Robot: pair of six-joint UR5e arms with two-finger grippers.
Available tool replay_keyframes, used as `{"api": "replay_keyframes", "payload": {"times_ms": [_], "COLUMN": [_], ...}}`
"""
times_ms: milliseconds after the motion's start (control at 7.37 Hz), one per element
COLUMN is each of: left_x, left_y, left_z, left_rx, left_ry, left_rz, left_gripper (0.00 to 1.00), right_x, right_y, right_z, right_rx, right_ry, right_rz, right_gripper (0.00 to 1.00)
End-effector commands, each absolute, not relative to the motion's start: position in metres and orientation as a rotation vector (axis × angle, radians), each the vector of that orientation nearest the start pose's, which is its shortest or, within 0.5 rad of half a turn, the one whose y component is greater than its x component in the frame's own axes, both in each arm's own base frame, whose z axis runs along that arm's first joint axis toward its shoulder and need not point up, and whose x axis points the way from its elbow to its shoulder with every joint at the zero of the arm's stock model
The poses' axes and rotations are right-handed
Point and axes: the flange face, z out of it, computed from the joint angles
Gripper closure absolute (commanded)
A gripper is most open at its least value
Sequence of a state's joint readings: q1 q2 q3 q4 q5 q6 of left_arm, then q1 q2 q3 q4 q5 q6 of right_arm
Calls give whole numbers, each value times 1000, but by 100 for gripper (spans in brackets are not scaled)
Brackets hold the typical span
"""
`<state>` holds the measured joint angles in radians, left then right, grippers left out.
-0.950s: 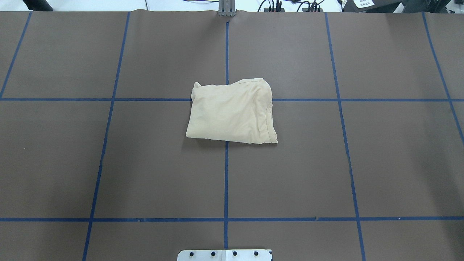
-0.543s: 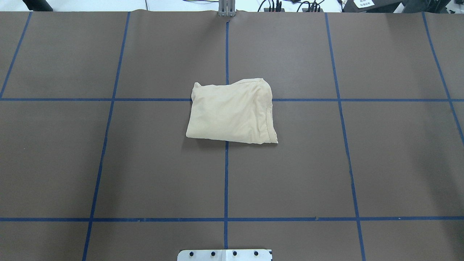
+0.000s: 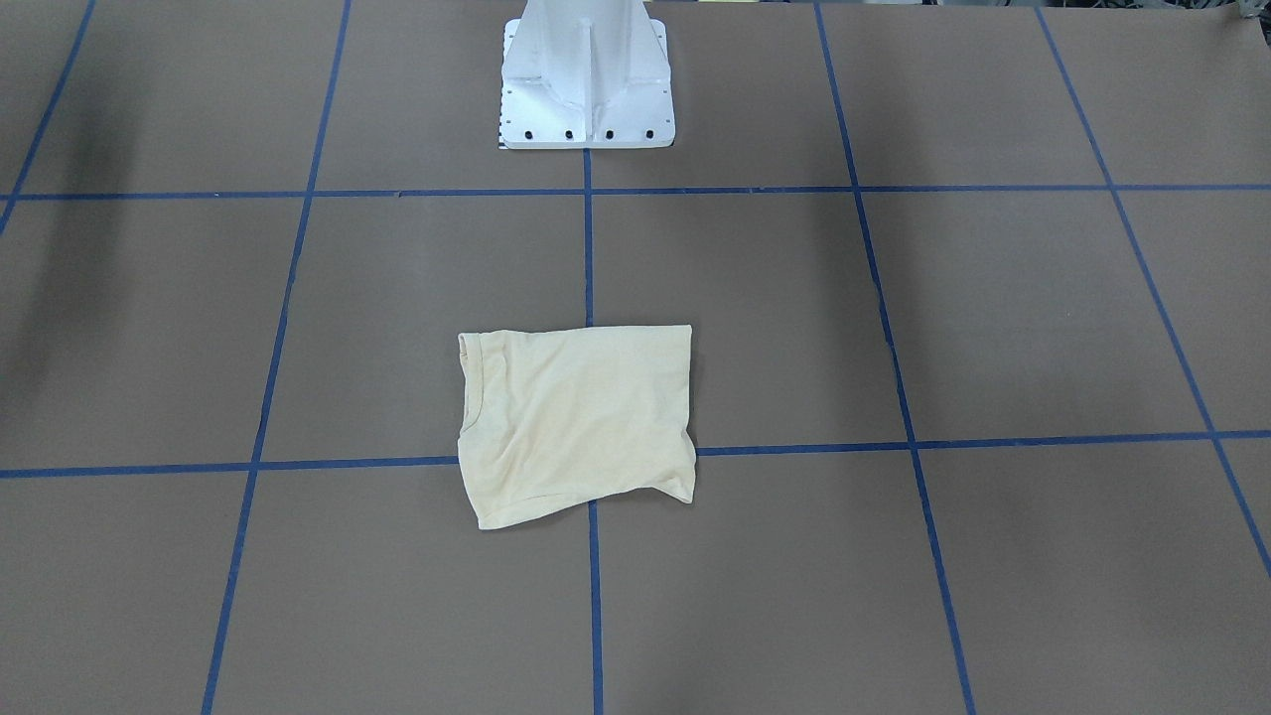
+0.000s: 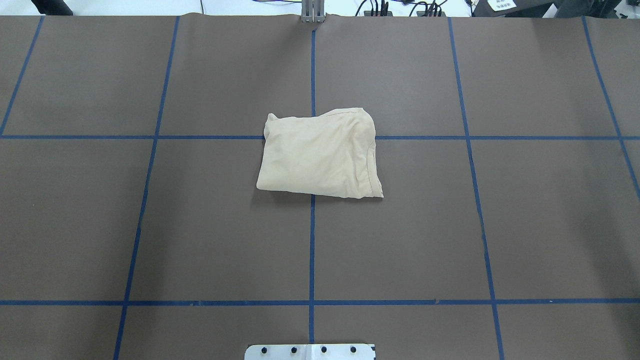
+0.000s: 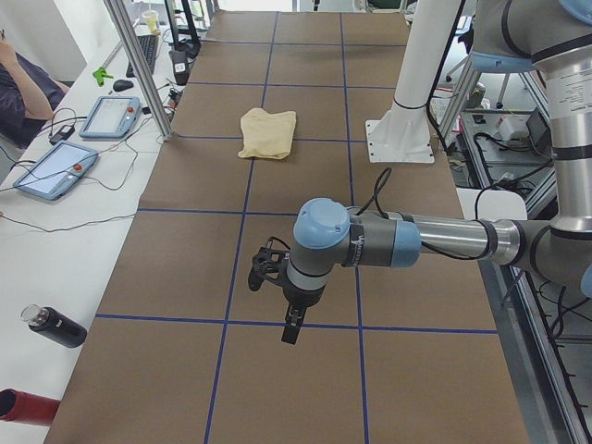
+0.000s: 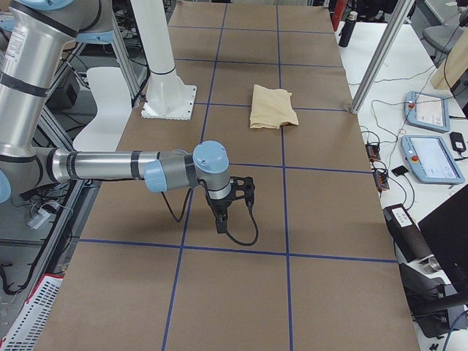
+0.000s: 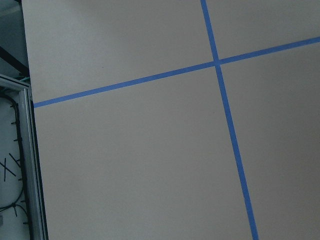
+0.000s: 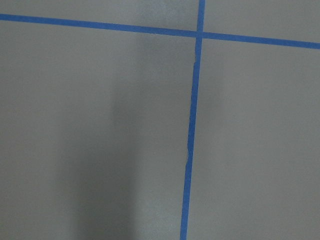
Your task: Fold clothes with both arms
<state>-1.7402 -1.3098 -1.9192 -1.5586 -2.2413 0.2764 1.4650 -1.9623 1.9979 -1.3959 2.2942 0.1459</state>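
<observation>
While shirt (image 4: 320, 155) lies folded, left hand (image 5: 290, 326), right hand (image 6: 220, 221) far off; grip unreadable.

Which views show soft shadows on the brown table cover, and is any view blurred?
Front-facing view: soft dark bands on the table cover near the view's left edge. Right wrist view: a broad dim shadow left of the blue tape. Overhead view: the shirt is sharp and evenly lit.

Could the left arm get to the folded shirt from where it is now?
Probably yes: the left arm hangs over the table short of the shirt, with nothing lying between them.
</observation>
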Motion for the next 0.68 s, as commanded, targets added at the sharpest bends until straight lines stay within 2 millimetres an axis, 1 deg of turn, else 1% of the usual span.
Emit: {"api": "replay_keyframes", "payload": {"times_ms": [0,136,543], "left_x": [-126,-122,-122], "left_y": [-370,-373,-373], "left_z": [624,624,623], "left_rx": [183,172,176], "left_ry": [731,734,735], "left_rz": [87,77,81], "left_gripper": [0,0,0], "right_x": [31,31,31], "right_y": [-348,-348,-347], "right_z": [594,595,595], "right_rx": [105,104,100], "right_ry": [-741,-738,-738], "right_rz": [-29,-27,-24], "right_gripper": [0,0,0]}}
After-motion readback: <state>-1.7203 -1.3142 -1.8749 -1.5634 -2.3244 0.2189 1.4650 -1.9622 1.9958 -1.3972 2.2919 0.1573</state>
